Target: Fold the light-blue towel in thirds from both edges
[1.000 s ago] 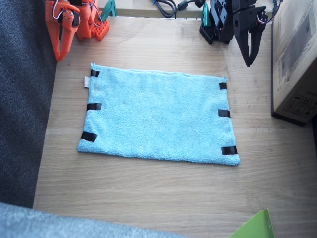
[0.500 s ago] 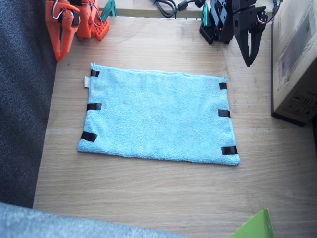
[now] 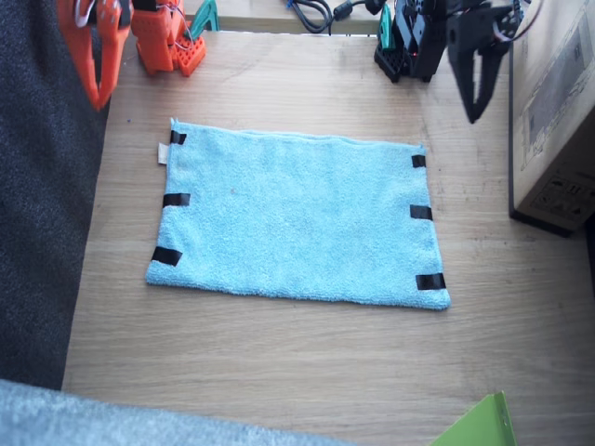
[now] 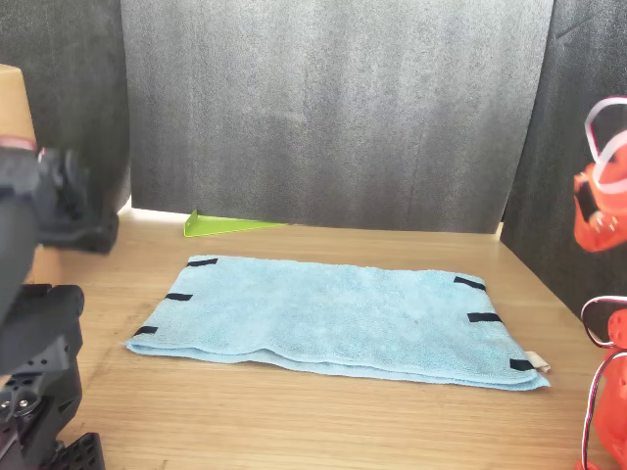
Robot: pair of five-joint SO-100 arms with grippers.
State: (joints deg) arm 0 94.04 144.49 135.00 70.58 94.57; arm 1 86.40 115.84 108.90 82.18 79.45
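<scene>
Wooden table (image 3: 279, 362), flat light-blue towel (image 3: 297, 216)

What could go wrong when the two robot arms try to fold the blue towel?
Three things might go wrong. The light-blue towel lies flat on the smooth wooden table, so a gripper could push it along instead of pinching an edge. The left gripper hangs close to the cardboard box and might bump it. In the front view the near long edge looks doubled, so a pinch there might catch only one layer.
</scene>
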